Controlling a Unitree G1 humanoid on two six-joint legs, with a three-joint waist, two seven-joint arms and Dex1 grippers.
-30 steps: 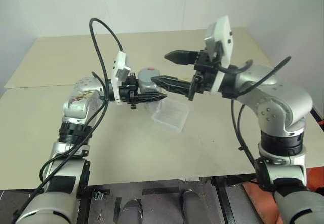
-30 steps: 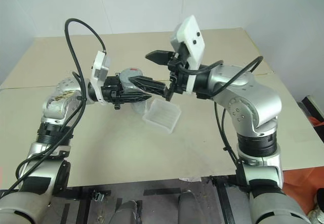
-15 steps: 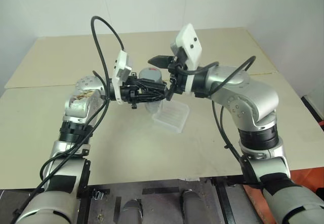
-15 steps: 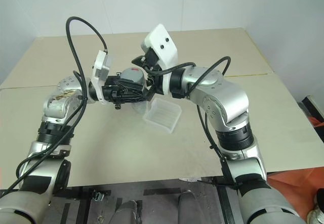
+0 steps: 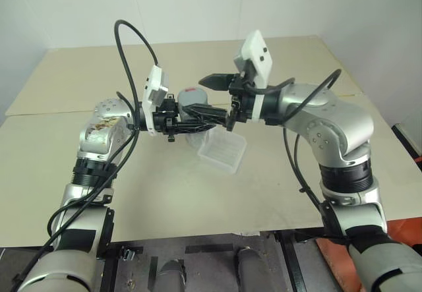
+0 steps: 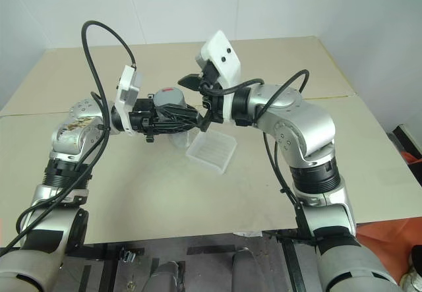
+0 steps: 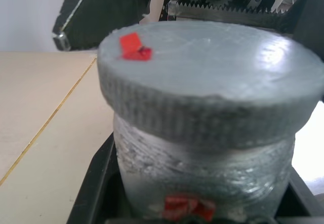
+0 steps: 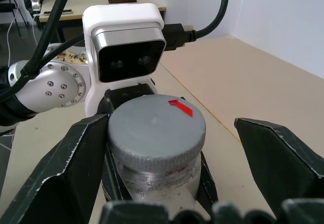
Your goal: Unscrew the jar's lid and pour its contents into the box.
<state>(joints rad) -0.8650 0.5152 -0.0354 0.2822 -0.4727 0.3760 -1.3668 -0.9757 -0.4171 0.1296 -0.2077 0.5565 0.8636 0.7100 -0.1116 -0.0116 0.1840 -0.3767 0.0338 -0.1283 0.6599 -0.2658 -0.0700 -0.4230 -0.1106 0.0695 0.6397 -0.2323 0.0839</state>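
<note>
From the head, the left gripper (image 5: 191, 122) holds the jar (image 5: 192, 107) above the desk (image 5: 59, 140), its fingers pinching the jar's body. The grey lid (image 5: 193, 96) is on. The right gripper (image 5: 212, 97) reaches in from the right with fingers spread wide, one behind the lid and one in front. The box (image 5: 223, 151) lies on the desk just below and beside the jar.

The left wrist view shows the lid (image 7: 207, 77) seated on the jar (image 7: 202, 173), a red mark on top, black fingers (image 7: 96, 11) beyond.

The right wrist view shows the lid (image 8: 157, 128) between the spread fingers (image 8: 76, 158), closer to one than the other.

Risk, as I judge it: closing off-centre could shove the jar sideways in the left grip or catch only the lid's edge and slip; twisting could spin the whole jar.
</note>
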